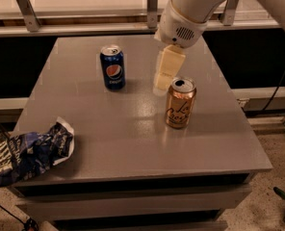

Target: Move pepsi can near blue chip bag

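Observation:
The pepsi can (113, 67) stands upright at the back left of the grey table (133, 124). It is dark blue with a round red, white and blue logo and a silver top. The blue chip bag (29, 150) lies crumpled at the table's front left corner, hanging over the edge. My gripper (165, 72) hangs from the white arm above the table's middle back. It is to the right of the pepsi can and just behind an orange-gold can (179, 103), touching neither.
The orange-gold can with script lettering stands upright right of the table's centre. A metal rail (84, 27) runs behind the table. Cables (284, 196) lie on the speckled floor at the right.

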Motion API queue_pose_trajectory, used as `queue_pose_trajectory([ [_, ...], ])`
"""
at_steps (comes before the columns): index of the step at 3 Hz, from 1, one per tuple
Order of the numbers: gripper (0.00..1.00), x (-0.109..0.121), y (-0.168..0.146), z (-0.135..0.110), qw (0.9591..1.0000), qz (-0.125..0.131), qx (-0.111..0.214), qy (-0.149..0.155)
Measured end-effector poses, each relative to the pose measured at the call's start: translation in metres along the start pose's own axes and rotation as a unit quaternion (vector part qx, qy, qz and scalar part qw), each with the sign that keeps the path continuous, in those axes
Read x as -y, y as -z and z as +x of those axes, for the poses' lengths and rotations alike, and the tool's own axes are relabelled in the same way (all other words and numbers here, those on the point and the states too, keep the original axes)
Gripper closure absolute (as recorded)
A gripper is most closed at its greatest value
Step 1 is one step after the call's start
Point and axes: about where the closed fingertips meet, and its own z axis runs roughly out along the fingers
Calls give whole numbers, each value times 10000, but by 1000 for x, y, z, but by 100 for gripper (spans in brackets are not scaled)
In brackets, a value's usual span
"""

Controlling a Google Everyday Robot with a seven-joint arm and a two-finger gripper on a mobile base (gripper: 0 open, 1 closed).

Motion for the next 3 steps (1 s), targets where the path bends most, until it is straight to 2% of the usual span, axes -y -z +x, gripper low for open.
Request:
queue_pose_trajectory([
  [1, 0, 34, -42, -9, 9990, -154, 275, -310],
  [2, 0, 60, -72, -31, 9971, -279, 575, -417],
  [3, 0, 63, -75, -32, 9968, -290, 603, -428],
])
